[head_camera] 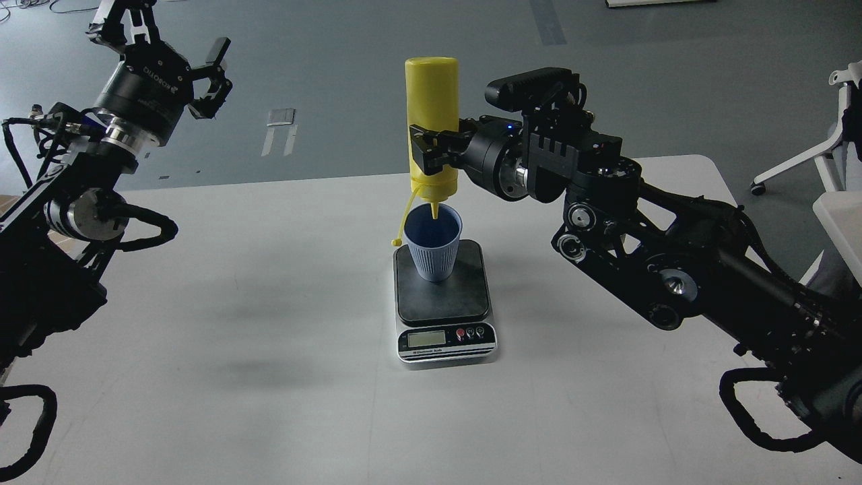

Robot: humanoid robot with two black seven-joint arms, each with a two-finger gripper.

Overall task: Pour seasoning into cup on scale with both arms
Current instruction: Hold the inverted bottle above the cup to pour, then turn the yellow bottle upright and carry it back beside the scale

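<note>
- One seasoning bottle (432, 121) hangs upside down, nozzle dipping into the cup (436, 244) on the scale (444, 303).
- Right gripper (425, 149) clamps the bottle's middle; pouring looks underway, flow not visible.
- Left gripper (202, 74), fingers apart, hovers well away, holding nothing.

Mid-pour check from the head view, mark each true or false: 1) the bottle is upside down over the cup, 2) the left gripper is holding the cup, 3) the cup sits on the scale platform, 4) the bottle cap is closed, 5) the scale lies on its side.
1) The yellow bottle is inverted, nozzle down over the blue cup: true.
2) The left gripper holds the cup: false. It is raised far left, fingers spread, holding nothing; the right gripper clamps the bottle.
3) The cup stands on the scale platform: true.
4) The cap is closed: false. The cap strap dangles loose beside the nozzle.
5) The scale lies on its side: false. It sits flat on the table.
</note>
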